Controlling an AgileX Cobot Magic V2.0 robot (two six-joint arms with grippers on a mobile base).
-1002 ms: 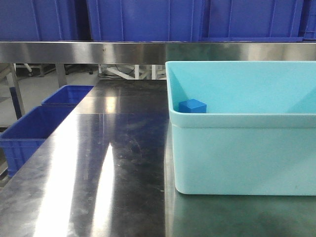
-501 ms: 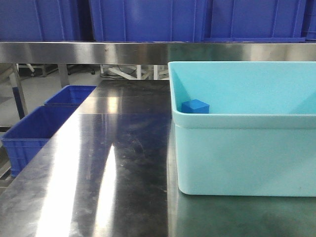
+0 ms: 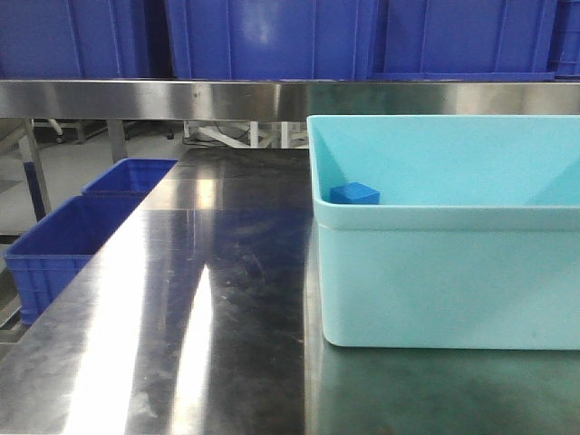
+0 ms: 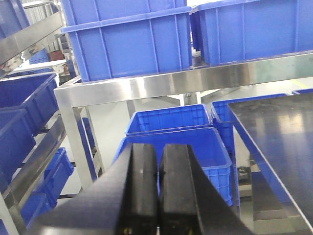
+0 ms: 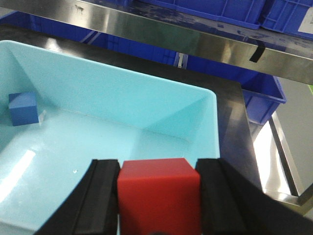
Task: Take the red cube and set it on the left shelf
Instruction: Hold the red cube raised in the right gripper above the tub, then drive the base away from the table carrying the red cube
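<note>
Red cube [image 5: 159, 188] clamped in right gripper [image 5: 159, 203], lower centre, angled down over cyan tub [image 5: 122, 93] — left gripper [image 4: 159, 191], lower centre, fingers [image 4: 144, 186] pressed together.

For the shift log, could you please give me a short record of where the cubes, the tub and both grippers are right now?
red cube: clamped in the right gripper, above the tub
right gripper: shut on the red cube
left gripper: shut, holding nothing
blue cube: inside the tub, close to one wall
tub: pale cyan, standing on the steel table
task status: cube gripped, not yet placed
</note>
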